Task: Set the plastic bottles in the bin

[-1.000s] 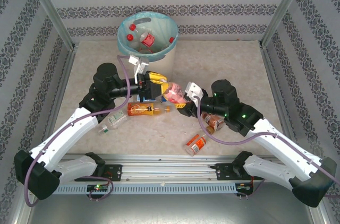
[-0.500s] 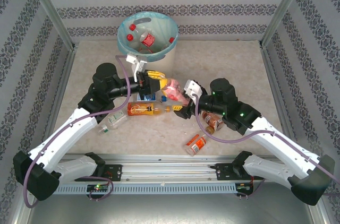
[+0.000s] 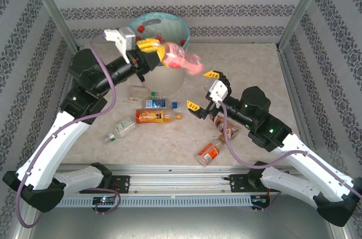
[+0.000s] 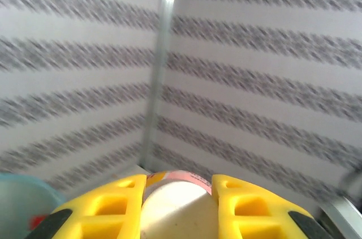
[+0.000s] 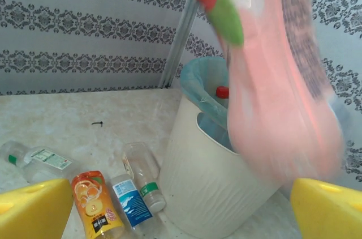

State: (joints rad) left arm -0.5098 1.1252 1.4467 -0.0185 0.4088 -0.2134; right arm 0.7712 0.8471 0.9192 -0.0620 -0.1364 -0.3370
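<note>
1. Pink plastic bottle (image 3: pixel 180 59), with a red and a green patch on its body, is up off the table. The left gripper (image 3: pixel 151 46) clamps it at its base end, and it is smeared by motion blur in the top and right wrist views.
2. From above, the pink plastic bottle overlaps the near rim of the round cream-white plastic bin (image 3: pixel 169 83). The bin stands at the far middle of the beige marbled table (image 3: pixel 254 75) and is lined with a light blue plastic bag (image 3: pixel 169 17).
3. In the left wrist view, two yellow fingers (image 4: pixel 107 213) press against either side of the bottle's pale round end (image 4: pixel 178 205). An edge of the blue bag (image 4: pixel 20 199) shows at lower left.
4. The right gripper (image 3: pixel 202 90) hovers just right of the bin with its fingers spread wide and nothing between them. Its yellow fingertips (image 5: pixel 31 210) sit in the bottom corners of the right wrist view.
5. A red bottle cap (image 5: pixel 222 92) shows inside the bag.
6. Three bottles lie side by side at the bin's foot:
   - a clear bottle with a green cap (image 5: pixel 138 171);
   - a clear bottle with a blue label (image 5: pixel 130 200);
   - an orange juice bottle (image 5: pixel 93 199).
7. A small clear bottle (image 3: pixel 120 130) lies nearer the left arm's side.
8. A brown bottle (image 3: pixel 226 128) lies partly under the right arm, and an orange bottle with a red label (image 3: pixel 209 152) lies nearer the front edge.
</note>
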